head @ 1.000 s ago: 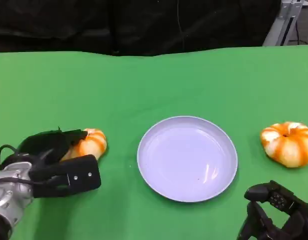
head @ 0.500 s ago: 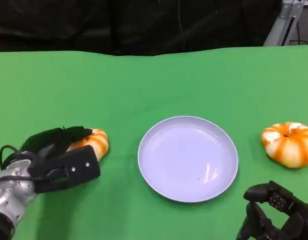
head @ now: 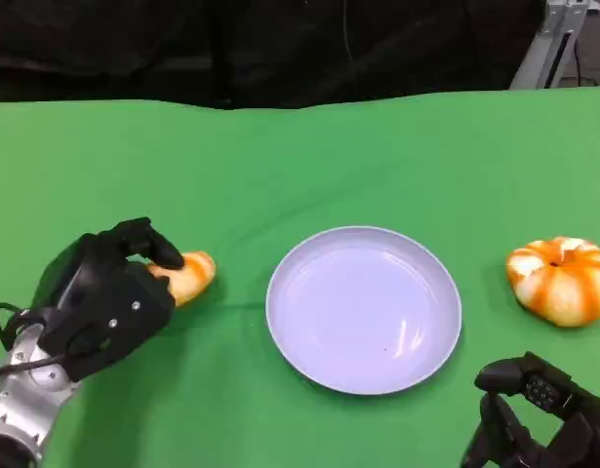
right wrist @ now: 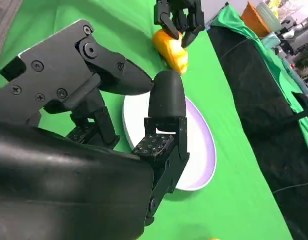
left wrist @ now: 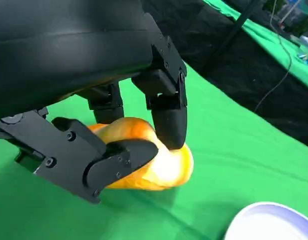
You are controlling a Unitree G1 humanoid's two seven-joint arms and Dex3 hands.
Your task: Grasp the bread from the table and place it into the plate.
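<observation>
At the lower left of the head view the left robot hand closes its fingers around the bread on the green bench, left of the plate, while the right robot hand waits nearly closed at lower right, near another bread.

Your left robot hand: black rounded shell, small screws | forearm: silver, thin black cable looped beside it | right robot hand: black, blocky fingers, dotted fingertip pads.
</observation>
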